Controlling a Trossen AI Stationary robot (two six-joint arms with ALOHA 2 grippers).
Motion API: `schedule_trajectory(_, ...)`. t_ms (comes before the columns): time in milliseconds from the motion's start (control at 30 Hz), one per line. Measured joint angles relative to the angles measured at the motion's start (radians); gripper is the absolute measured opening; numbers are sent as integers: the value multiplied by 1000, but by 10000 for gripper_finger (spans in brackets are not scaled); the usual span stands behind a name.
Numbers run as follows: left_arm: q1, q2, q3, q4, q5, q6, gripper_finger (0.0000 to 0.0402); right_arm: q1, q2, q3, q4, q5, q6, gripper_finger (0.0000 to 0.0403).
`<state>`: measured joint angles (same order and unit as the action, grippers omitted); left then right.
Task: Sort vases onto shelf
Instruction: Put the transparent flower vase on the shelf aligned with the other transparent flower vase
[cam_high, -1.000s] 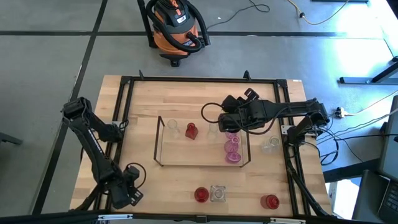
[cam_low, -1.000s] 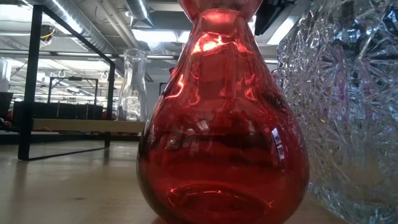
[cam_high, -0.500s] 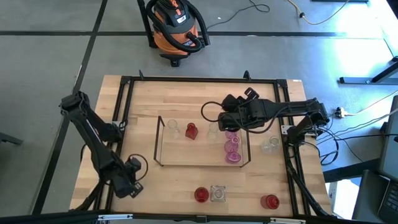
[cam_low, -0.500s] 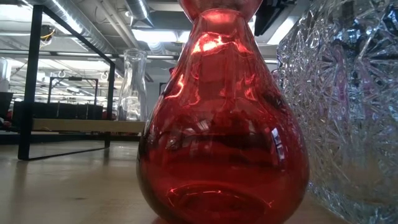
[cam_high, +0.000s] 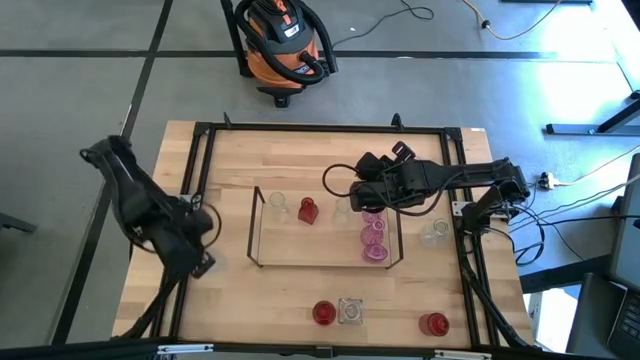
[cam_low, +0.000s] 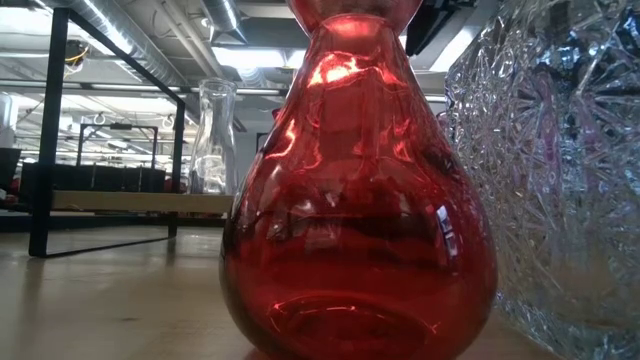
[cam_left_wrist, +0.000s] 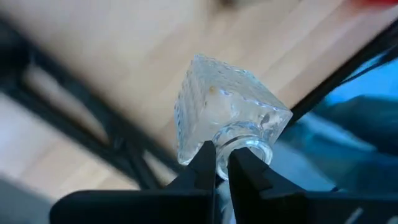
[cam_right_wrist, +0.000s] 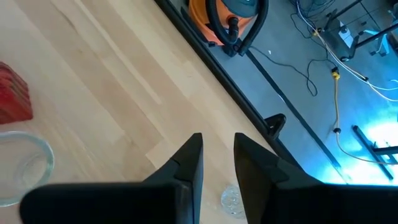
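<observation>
Left gripper (cam_left_wrist: 216, 163) is pinching a clear faceted vase (cam_left_wrist: 214, 112) by its rim, lifted off the worktop (cam_high: 230, 180) near the left edge (thin grip); it's risking slipping before reaching the shelf (cam_high: 325, 262).

Workshop — shop vacuum (cam_high: 283, 45), bare concrete floor (cam_high: 80, 90).

High overhead; low table-level, pressed against red vase (cam_low: 358, 200).
</observation>
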<state>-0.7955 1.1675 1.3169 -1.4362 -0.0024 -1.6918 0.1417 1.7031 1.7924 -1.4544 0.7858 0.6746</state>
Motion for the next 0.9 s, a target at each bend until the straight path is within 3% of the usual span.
schedule_trajectory(167,126,11,199,-21,-159,209,14,0,0,0,3,8,0,74)
schedule_trajectory(300,266,48,316,-38,-185,393,14,0,0,0,3,7,0,74)
schedule_trajectory(600,582,228,395,-51,53,949,14,0,0,0,0,1,0,74)
schedule_trajectory(900,698,378,397,-81,127,1275,14,0,0,0,-51,-45,1,74)
